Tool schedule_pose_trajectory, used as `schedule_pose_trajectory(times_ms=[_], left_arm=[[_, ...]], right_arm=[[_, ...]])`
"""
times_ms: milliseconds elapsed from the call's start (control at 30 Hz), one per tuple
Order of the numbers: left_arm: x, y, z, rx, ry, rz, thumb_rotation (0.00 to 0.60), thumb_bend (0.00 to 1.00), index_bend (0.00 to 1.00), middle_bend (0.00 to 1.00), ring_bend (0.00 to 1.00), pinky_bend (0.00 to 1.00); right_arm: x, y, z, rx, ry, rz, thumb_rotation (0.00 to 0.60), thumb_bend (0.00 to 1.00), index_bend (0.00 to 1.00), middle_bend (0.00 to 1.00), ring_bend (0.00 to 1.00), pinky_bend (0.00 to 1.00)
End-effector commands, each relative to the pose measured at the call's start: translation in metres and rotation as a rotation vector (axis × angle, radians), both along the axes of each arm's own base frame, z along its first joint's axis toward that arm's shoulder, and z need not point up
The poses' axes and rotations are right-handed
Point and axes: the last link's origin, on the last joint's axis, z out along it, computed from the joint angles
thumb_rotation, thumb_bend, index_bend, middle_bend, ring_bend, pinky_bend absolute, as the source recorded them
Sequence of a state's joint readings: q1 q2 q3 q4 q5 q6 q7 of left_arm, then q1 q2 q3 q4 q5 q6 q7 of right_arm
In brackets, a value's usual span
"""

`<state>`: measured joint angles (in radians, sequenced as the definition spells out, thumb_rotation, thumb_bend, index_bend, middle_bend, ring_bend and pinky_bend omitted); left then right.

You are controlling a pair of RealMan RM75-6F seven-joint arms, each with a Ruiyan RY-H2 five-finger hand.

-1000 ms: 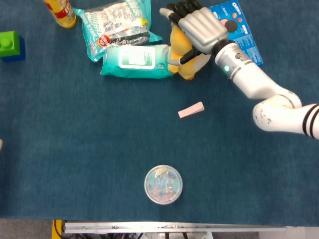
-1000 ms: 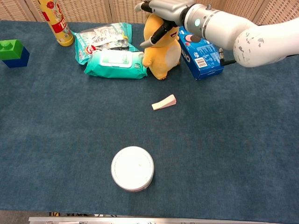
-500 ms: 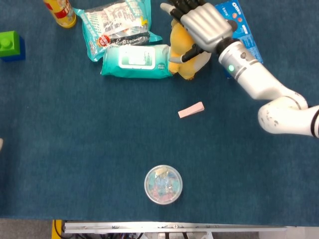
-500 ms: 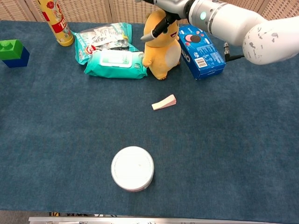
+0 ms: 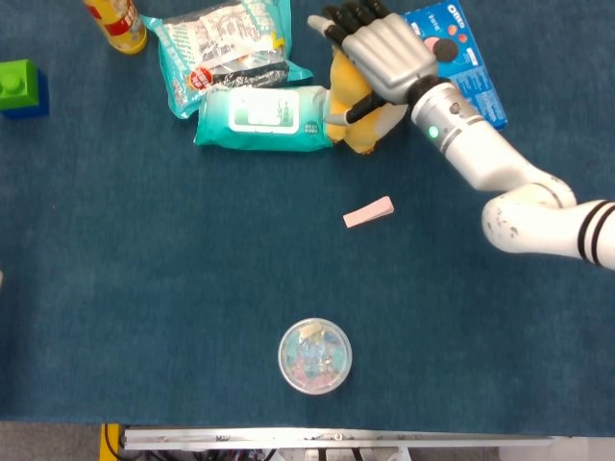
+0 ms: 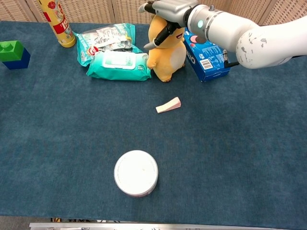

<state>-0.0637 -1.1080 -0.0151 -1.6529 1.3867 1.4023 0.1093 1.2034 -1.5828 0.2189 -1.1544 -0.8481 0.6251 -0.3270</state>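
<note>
A yellow plush toy (image 5: pixel 367 133) (image 6: pixel 167 57) stands upright at the back of the blue table, between a teal wipes pack (image 5: pixel 261 117) (image 6: pixel 117 64) and a blue Oreo box (image 5: pixel 473 69) (image 6: pixel 207 56). My right hand (image 5: pixel 384 53) (image 6: pixel 170 9) sits over the toy's head with its fingers spread across the top. Its thumb reaches down the toy's face, and whether it presses there I cannot tell. The toy stays on the table. My left hand shows in neither view.
A snack bag (image 5: pixel 226 48) lies behind the wipes. A yellow can (image 5: pixel 115 21) and a green-on-blue block (image 5: pixel 19 86) stand at the back left. A pink wedge (image 5: pixel 369 212) lies mid-table. A round lidded container (image 5: pixel 314 356) sits near the front edge.
My right hand rose slightly off the toy's head half a second ago and has come back down onto it. The toy has not moved.
</note>
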Motion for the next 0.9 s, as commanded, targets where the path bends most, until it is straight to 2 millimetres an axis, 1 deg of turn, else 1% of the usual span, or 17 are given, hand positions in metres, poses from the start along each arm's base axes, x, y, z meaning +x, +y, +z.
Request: schedule_pose_trajectory(times_ms=[33, 200, 300, 400, 533, 700, 900], left_arm=[[0.0, 0.0, -0.001, -0.004, 0.001, -0.003, 0.6, 0.26, 0.16, 0.17, 0.15, 0.1], [0.001, 0.002, -0.002, -0.008, 0.001, -0.011, 0.6, 0.26, 0.16, 0.17, 0.15, 0.1], [0.0, 0.004, -0.003, -0.01, 0.004, -0.008, 0.6, 0.26, 0.16, 0.17, 0.15, 0.1], [0.0, 0.005, -0.004, -0.011, 0.002, -0.008, 0.6, 0.26, 0.16, 0.17, 0.15, 0.1], [-0.001, 0.004, -0.004, -0.007, 0.0, -0.004, 0.6, 0.26, 0.16, 0.17, 0.15, 0.1], [-0.003, 0.002, -0.003, -0.002, 0.001, 0.003, 0.6, 0.26, 0.16, 0.17, 0.15, 0.1], [-0.004, 0.0, -0.002, -0.001, 0.001, 0.007, 0.6, 0.26, 0.16, 0.17, 0.15, 0.1]], right_arm=[[-0.005, 0.002, 0.006, -0.008, 0.002, 0.0, 0.297, 0.0, 0.0, 0.05, 0.0, 0.0], [-0.003, 0.007, 0.019, -0.024, -0.028, 0.018, 0.299, 0.0, 0.0, 0.05, 0.0, 0.0], [0.001, 0.008, 0.021, -0.026, -0.046, 0.024, 0.298, 0.0, 0.0, 0.05, 0.0, 0.0], [0.004, 0.006, 0.017, -0.019, -0.047, 0.023, 0.298, 0.0, 0.0, 0.05, 0.0, 0.0], [0.007, 0.003, 0.005, -0.007, -0.038, 0.012, 0.3, 0.0, 0.0, 0.05, 0.0, 0.0], [0.003, 0.0, -0.004, -0.002, -0.014, 0.001, 0.299, 0.0, 0.0, 0.05, 0.0, 0.0], [-0.006, -0.001, -0.002, -0.002, 0.007, -0.008, 0.3, 0.0, 0.0, 0.05, 0.0, 0.0]])
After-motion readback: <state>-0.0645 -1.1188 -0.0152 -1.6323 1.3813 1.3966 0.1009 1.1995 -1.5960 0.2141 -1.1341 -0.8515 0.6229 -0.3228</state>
